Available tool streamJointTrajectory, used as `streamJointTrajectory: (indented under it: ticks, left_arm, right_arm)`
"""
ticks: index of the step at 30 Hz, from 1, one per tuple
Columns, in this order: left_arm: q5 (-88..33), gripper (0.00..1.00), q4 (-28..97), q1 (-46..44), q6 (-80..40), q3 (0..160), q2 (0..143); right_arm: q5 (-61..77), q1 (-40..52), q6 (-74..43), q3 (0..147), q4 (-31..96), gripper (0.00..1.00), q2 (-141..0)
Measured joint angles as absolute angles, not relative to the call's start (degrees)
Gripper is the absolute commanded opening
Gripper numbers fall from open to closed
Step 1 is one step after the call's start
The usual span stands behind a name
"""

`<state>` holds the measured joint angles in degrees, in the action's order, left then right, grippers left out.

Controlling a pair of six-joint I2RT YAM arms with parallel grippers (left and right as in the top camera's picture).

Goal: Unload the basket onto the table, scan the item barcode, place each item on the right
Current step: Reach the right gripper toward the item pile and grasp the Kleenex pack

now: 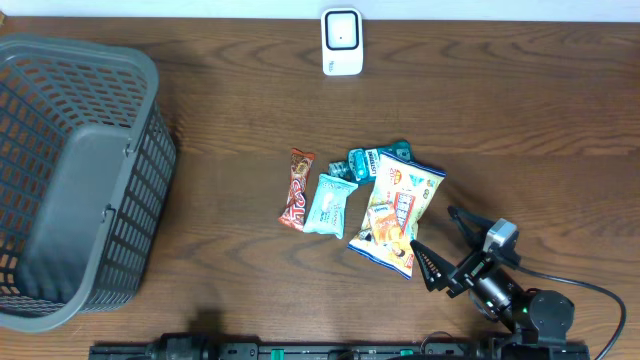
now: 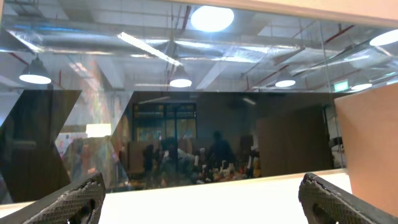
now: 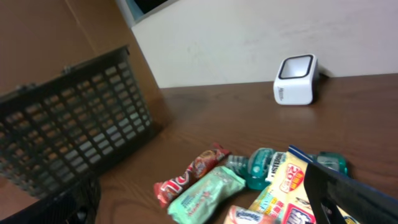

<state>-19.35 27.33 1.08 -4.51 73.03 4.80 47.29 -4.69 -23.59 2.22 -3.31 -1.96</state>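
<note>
Currently, entries as follows. Right gripper: jaws spread wide, holding nothing, just beside the big snack bag. Left gripper: likewise released, aimed up, away from the table. Bunched mid-table: that bag, mint packet, red bar, teal pack. Scanner: far edge, well apart. Advice: you take one item only, pinch it by an edge, and keep the grip off whichever face carries the barcode; none shows.

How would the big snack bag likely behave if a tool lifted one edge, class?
The big snack bag probably flops and crinkles: it looks like thin printed film. Flat and wide, it is likely light for its size. It touches the teal pack, which might shift.
</note>
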Motion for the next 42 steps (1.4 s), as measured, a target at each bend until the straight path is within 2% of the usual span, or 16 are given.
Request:
streamJointTrajectory:
  ticks: [6, 13, 17, 21, 33, 37, 42]
  left_arm:
    - [-19.44, 0.99, 27.70, 0.99, -4.51, 73.03, 2.92]
    - [-19.44, 0.99, 28.58, -0.43, -4.51, 72.93, 2.68]
    - [-19.42, 0.99, 28.84, -1.02, -4.51, 72.84, 1.41]
    - [-19.44, 0.99, 28.93, -1.08, -4.51, 72.84, 0.64]
    - [-19.42, 0.99, 28.47, -1.19, -4.49, 72.82, 0.64]
    - [-19.42, 0.99, 24.34, -1.19, -4.49, 72.84, 0.62]
    - [-19.40, 0.99, 20.32, -1.19, -4.49, 72.84, 0.62]
  right_arm:
    - [45.98, -4.69, -25.06, 12.60, 1.63, 0.99, -10.79]
    - [39.97, -4.32, -21.80, 34.57, 21.32, 0.99, -30.02]
    - [36.38, -1.06, -20.34, 48.97, 33.91, 0.99, -42.19]
    - [36.38, 2.63, -22.04, 56.84, 38.44, 0.99, -49.15]
    - [41.74, 4.49, -31.14, 58.46, 41.39, 0.99, -53.12]
    - [39.18, 4.54, -39.05, 58.57, 53.10, 0.99, -53.21]
    - [30.09, 5.67, -54.65, 57.78, 68.14, 0.99, -53.17]
